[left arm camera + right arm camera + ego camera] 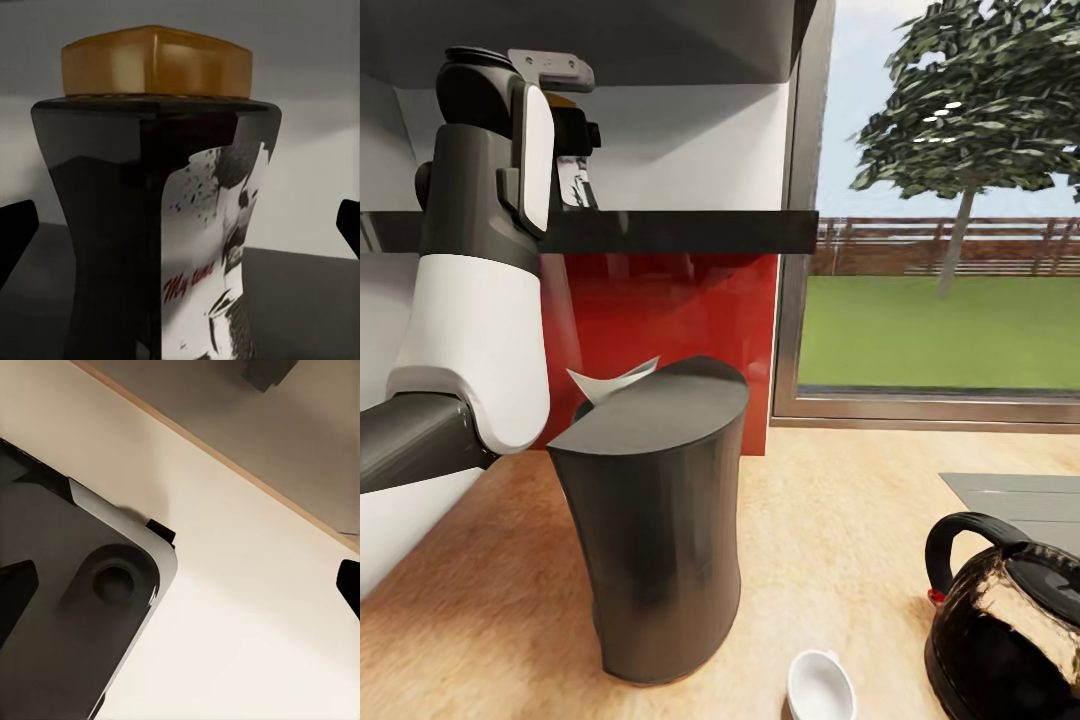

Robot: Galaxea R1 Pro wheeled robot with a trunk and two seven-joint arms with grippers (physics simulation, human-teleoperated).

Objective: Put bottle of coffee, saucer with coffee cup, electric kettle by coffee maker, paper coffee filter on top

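Your left arm is raised to the kitchen shelf (690, 231), and its hand (180, 225) sits spread wide around the bottle of coffee (154, 217): in the left wrist view one dark fingertip (16, 232) shows at each edge of the picture, both well clear of the glass, so nothing is grasped. The bottle stands upright on the shelf, dark-bodied with an amber lid (156, 61) and a pale label (red script on it, too blurred to read fully). From the head view you can just catch a sliver of that label behind the wrist. Below, the coffee maker (655, 520) stands on the worktop (840, 540), with the white paper coffee filter (610, 382) poking up at its top rear edge. The electric kettle (1005, 630) sits to the right, near the coffee maker but apart from it, and the white coffee cup (820, 686) lies between them at the front. Your right hand (180, 585) is released too, its fingertips wide apart, above a pale surface and the rounded corner of your own dark grey base
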